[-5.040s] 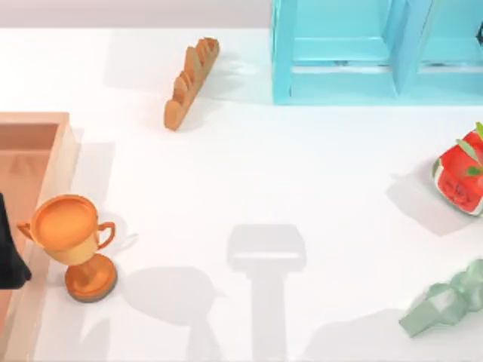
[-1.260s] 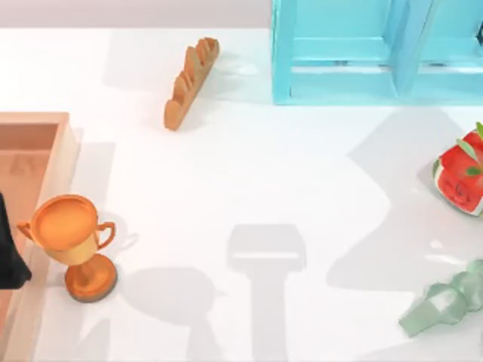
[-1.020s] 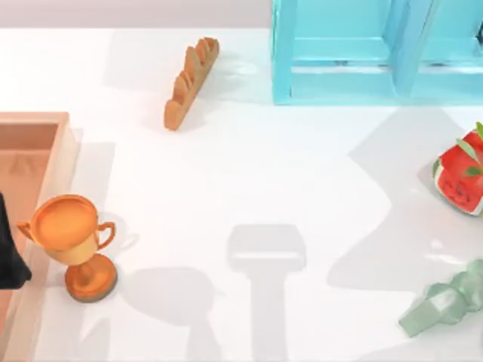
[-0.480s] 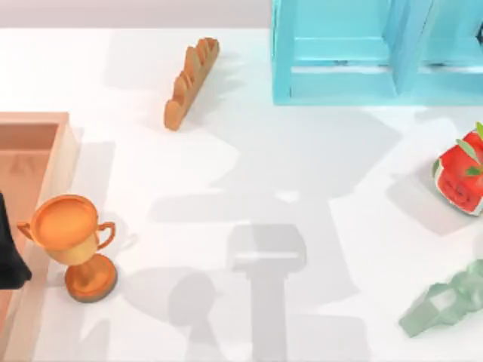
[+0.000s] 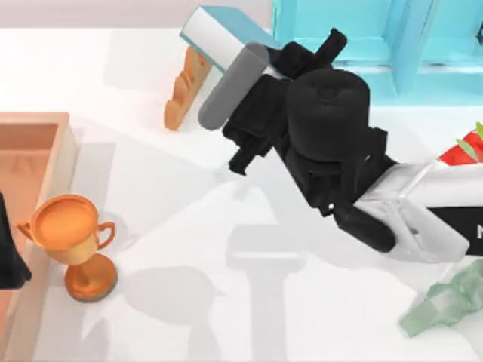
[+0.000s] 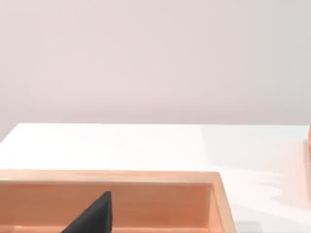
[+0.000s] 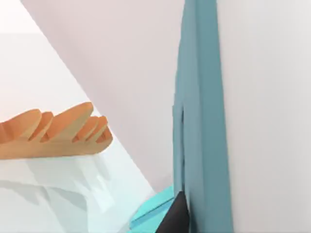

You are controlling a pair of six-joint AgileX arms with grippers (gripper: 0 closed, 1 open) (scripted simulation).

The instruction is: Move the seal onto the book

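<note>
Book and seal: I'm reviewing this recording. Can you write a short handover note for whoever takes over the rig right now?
Right gripper: far side of the table, shut on the book, which is held tilted in the air above the bread, beside the blue cabinet.
Left gripper: parked over the wooden tray at the table's left edge.
Done: book picked up.
Left: probably set the book down flat, then put the seal on it.
</note>
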